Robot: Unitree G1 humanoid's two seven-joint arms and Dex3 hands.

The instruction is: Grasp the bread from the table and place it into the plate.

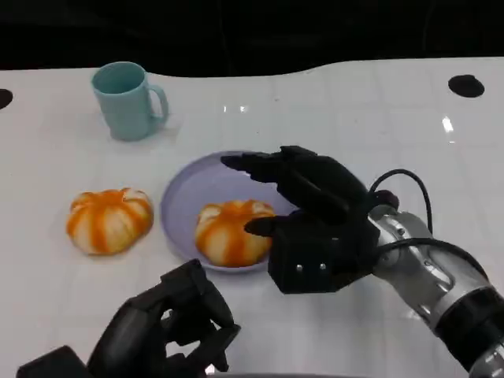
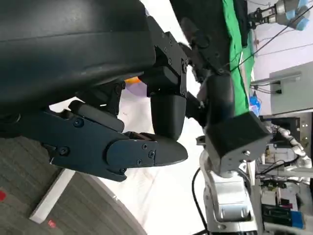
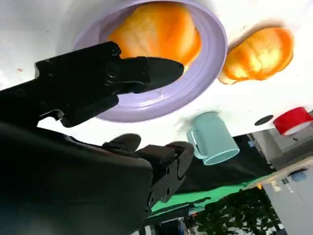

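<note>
Bread [image 1: 231, 231] sits in the lilac plate [image 1: 183, 197], near its middle. Right robot hand [image 1: 311, 220] hovers beside it, fingers spread, empty: lift clear without nudging. Left robot hand [image 1: 169, 331] curled, empty. Second bread [image 1: 109, 220] at plate's 9 o'clock. White glossy worktop [image 1: 354, 110]; teal mug [image 1: 126, 100] at 11.

A light teal ceramic mug [image 1: 126, 101] stands upright on the glossy white tabletop [image 1: 331, 110], its handle turned toward the tabletop's far right part. Near the tabletop's edge stands a red mug; off the edge lies green cloth [image 3: 205, 198].
</note>
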